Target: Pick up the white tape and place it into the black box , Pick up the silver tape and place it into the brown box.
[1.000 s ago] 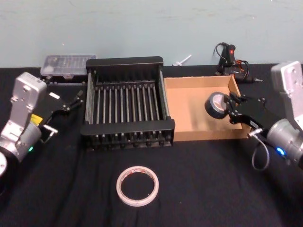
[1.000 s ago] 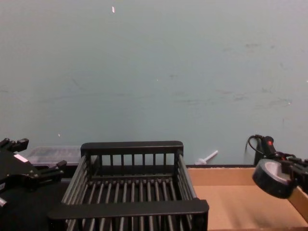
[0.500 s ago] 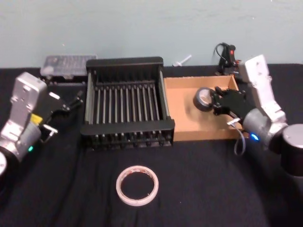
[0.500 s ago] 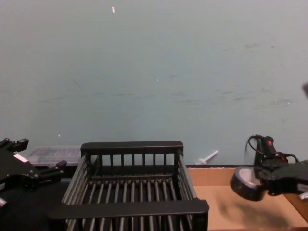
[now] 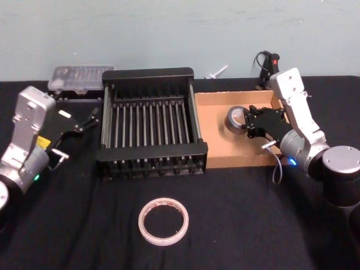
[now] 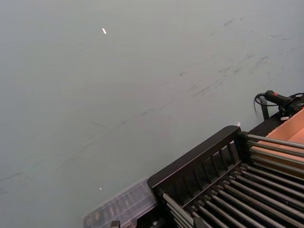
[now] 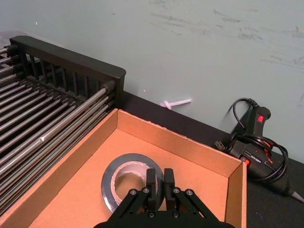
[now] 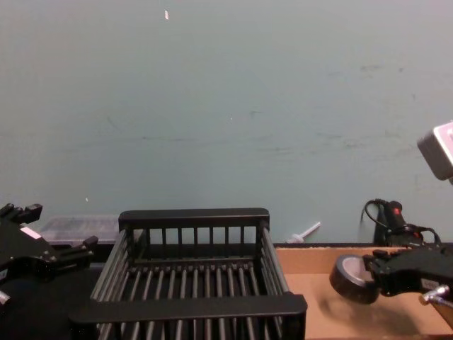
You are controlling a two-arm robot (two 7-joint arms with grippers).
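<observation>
Lowering into the brown box [image 5: 216,146], my right gripper [image 5: 248,121] stays clamped on the silver tape [image 5: 234,118]; release comes next.

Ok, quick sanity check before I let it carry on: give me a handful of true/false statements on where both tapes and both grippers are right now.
1. The right gripper is shut on the silver tape over the brown box. True.
2. The white tape already lies inside the black box. False: it lies flat on the black table in front of that box.
3. The left gripper is holding the white tape. False: it is open, holding nothing, beside the left side of the black box.
4. The brown box sits against the right side of the black box. True.
5. The silver tape hangs over the black box's bars. False: it is over the cardboard floor.
</observation>
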